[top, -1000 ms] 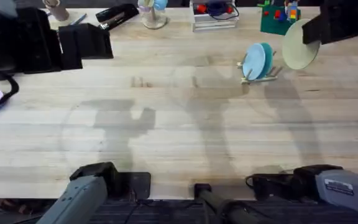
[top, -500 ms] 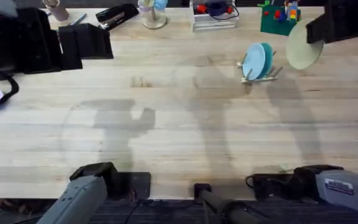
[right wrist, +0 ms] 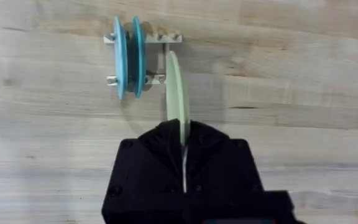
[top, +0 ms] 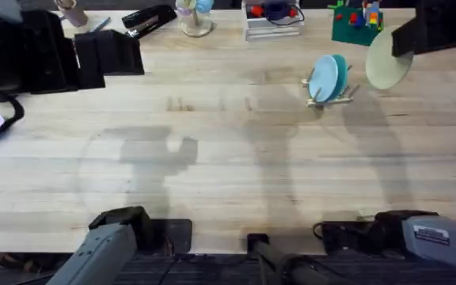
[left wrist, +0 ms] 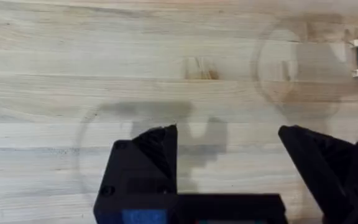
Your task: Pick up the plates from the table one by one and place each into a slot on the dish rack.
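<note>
We see the right tool (right wrist: 184, 146) clamped on the rim of the cream-yellow plate (top: 386, 59), holding it on edge in the air near the far right corner of the table (top: 228, 150). In the right wrist view that plate (right wrist: 178, 96) stands upright, edge toward us, just beside the dish rack (right wrist: 143, 38) and parallel to the plates already standing in it. The rack (top: 332, 93) sits toward the far edge of the table, right of the middle, and carries two plates upright in neighbouring slots: a paler light-blue plate (top: 323, 77) and the teal-blue plate (top: 340, 73) close behind it. The yellow plate does not touch the rack. The left tool (left wrist: 229, 149) hangs over bare wood with its fingers spread wide and nothing between them; in its own view one end of the rack shows at the edge. Along the far edge stand a black stapler (top: 149, 19), a white wire tray (top: 272, 20) and a green block with coloured pieces (top: 355, 22)
</note>
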Robot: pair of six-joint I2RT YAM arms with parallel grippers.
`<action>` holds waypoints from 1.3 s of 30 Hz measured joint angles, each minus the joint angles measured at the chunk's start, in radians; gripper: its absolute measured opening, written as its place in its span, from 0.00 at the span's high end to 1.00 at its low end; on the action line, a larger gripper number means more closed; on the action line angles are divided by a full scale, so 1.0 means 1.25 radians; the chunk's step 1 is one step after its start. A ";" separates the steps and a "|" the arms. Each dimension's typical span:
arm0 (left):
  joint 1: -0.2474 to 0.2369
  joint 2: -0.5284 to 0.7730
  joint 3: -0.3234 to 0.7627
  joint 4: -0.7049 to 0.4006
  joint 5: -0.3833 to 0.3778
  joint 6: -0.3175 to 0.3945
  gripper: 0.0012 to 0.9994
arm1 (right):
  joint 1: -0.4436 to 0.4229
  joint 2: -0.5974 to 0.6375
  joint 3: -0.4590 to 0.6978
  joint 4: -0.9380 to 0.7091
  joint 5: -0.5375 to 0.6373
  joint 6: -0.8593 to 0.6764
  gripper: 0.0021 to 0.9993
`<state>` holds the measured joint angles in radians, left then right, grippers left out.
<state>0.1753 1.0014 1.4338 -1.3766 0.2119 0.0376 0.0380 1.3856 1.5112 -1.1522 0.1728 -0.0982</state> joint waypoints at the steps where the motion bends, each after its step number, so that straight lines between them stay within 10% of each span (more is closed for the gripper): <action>1: 0.000 0.000 0.000 0.000 0.000 0.000 0.01 | 0.000 0.006 0.000 0.001 -0.002 0.000 0.97; 39: 0.000 0.000 0.000 0.000 0.000 0.000 0.01 | 0.000 0.042 0.000 0.043 -0.041 0.001 0.97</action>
<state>0.1756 1.0016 1.4341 -1.3766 0.2119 0.0376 0.0380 1.4385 1.5112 -1.0991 0.1212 -0.0971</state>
